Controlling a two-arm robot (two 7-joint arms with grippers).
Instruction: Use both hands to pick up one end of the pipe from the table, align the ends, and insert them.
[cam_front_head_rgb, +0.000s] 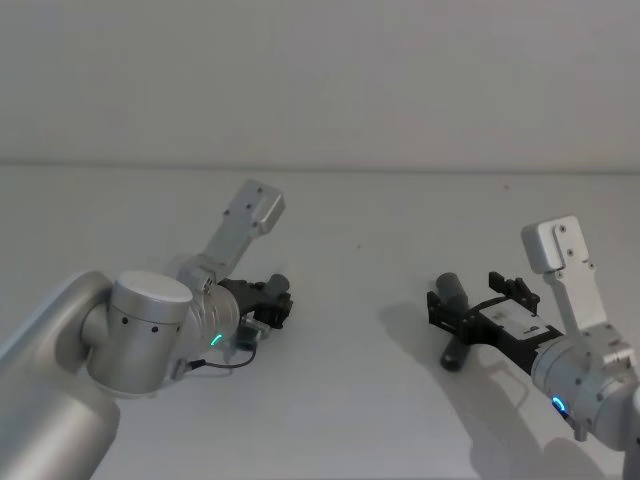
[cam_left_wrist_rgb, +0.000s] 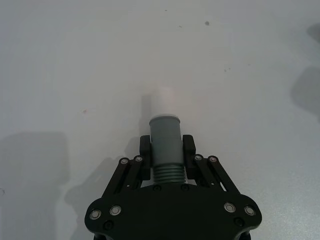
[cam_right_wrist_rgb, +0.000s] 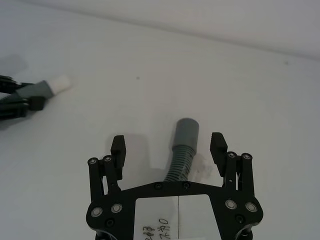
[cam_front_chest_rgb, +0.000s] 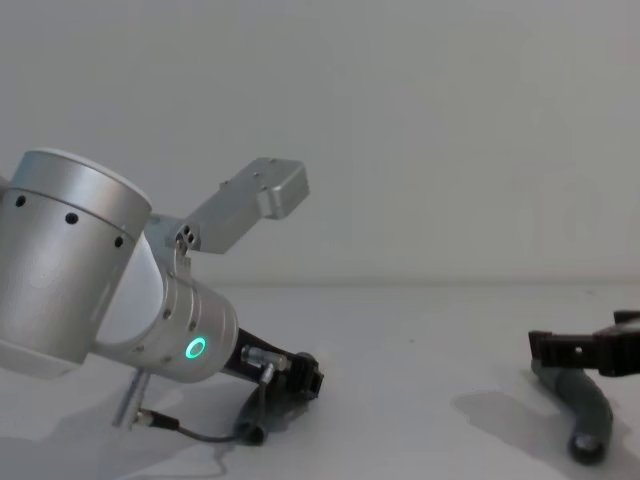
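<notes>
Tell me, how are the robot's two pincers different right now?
The left pincer is shut on a pipe piece; the right pincer is open, its jaws either side of the other piece without touching. The left's piece ends in a whitish tip; the right's ends in a grey sleeve. Both are black.

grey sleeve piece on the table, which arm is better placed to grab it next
Right. The right gripper is open and straddles the sleeve piece, a jaw on each side. The left gripper is shut on the white-tipped piece, farther off.
</notes>
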